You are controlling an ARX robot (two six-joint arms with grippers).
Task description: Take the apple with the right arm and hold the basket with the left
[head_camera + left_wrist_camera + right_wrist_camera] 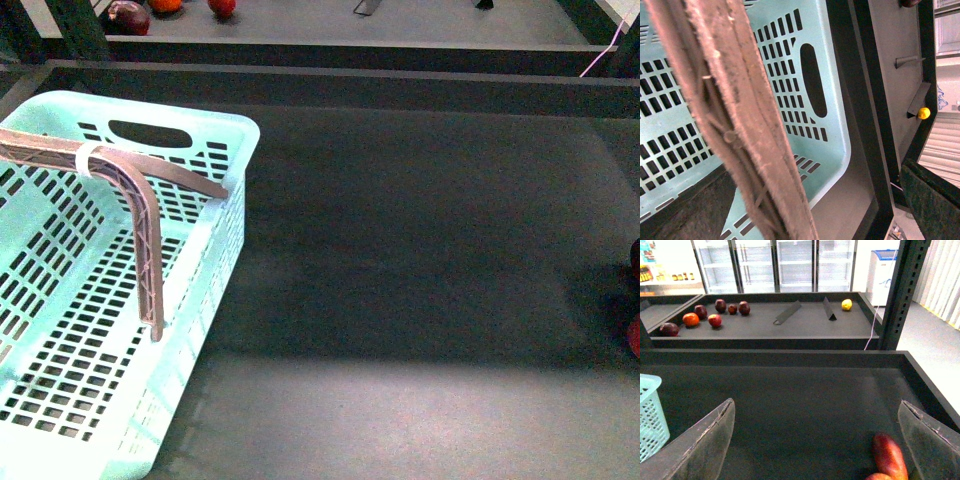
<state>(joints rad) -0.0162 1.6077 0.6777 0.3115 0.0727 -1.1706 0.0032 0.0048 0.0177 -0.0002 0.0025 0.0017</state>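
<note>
Stage: early, by my reading. Neither half of the task is done.
Apple (887, 455): a glossy red fruit lying on the table (420, 250), far out at 3–4 o'clock and barely inside the front view. It is cropped, so I take it for the apple without being sure. A second fruit (877, 476), reddish, touches it and is cut by the frame.
Right gripper (816, 402): fingers wide apart and empty. The apple is ahead of it, close by the right-side finger, not between the tips.
Basket (230, 125): at 8–9 o'clock, upright, nothing seen in it.
Left gripper (190, 262): fingers splayed apart over the basket's rim. One tip is over the basket and the other is outside, beyond the rim. No wall is clamped.
Left to do: close on the apple and lift it, then clamp the basket.
Open room: broad bare table between basket and apple.
Edges: a raised lip (400, 90) at 12 o'clock, with a far shelf (420, 25) beyond it. The side wall (927, 385) runs close by the apple, so an approach from 9 o'clock looks freer.
</note>
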